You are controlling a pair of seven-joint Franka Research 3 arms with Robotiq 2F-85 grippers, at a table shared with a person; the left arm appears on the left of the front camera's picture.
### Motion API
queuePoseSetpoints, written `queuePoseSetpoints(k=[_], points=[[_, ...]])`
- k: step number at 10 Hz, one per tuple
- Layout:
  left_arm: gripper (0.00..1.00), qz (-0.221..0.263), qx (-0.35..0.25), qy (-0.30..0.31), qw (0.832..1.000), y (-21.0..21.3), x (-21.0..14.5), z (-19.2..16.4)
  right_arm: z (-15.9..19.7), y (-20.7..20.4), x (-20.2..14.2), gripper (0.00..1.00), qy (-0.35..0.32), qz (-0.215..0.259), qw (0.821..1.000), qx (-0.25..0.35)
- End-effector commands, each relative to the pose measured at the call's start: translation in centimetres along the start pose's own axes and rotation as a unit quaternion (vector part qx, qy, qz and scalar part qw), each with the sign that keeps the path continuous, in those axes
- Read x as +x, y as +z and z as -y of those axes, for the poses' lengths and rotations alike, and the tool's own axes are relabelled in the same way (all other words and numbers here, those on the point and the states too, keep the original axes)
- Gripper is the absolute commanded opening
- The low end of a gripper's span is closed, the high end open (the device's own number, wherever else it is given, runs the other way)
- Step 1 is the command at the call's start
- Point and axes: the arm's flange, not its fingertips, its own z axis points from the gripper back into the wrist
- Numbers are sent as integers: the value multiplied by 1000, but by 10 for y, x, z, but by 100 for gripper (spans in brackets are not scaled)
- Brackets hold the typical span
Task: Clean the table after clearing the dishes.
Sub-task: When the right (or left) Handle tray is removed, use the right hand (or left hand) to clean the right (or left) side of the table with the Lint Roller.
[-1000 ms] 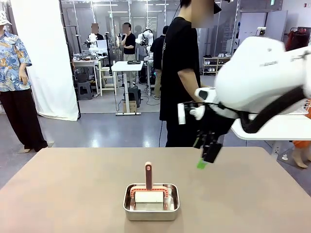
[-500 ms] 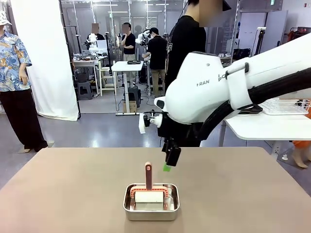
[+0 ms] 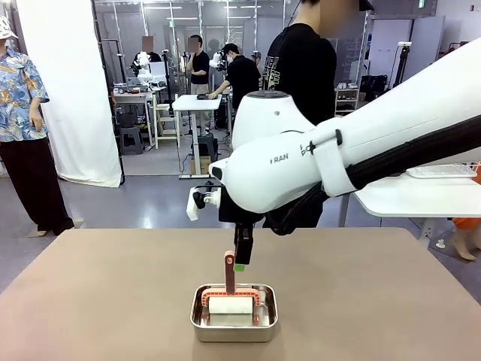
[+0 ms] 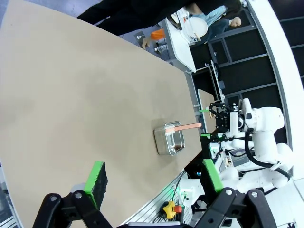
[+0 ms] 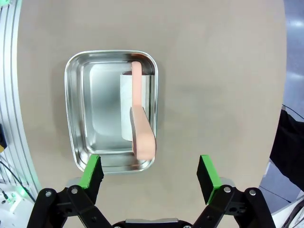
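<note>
We read "RAN" on the right arm point(image 3: 301, 162). The right tool point(image 3: 240, 259) hangs wide open and empty just above the roller point(image 3: 229, 274) in the steel pan point(image 3: 234, 325), at the middle of the near edge of the matte taupe table point(image 3: 105, 301); the left tool point(image 4: 153, 175) is likewise open and empty. Beyond the far edge we see a person point(image 3: 301, 68) and grey floor point(image 3: 150, 203).

Right arm swung in from the picture's right side to centre. Right gripper point(image 3: 240, 262) was well apart from the pink roller handle point(image 3: 229, 271); now just beside it, above steel pan point(image 3: 234, 332). Person point(image 3: 304, 68) behind shifted toward picture right.
</note>
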Motion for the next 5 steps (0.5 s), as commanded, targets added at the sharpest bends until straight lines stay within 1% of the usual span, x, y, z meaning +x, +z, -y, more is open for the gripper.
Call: queuePoseSetpoints(k=[1,3,5], points=[[100,4,-4,-4,1000,2,-3,1,1,-6,17,100,-4,-19,1000,6],[100,4,-4,-4,1000,2,-3,1,-2,-21,24,100,-2,-41,999,9],[100,4,-4,-4,1000,2,-3,1,-3,-32,28,100,2,-48,999,12]])
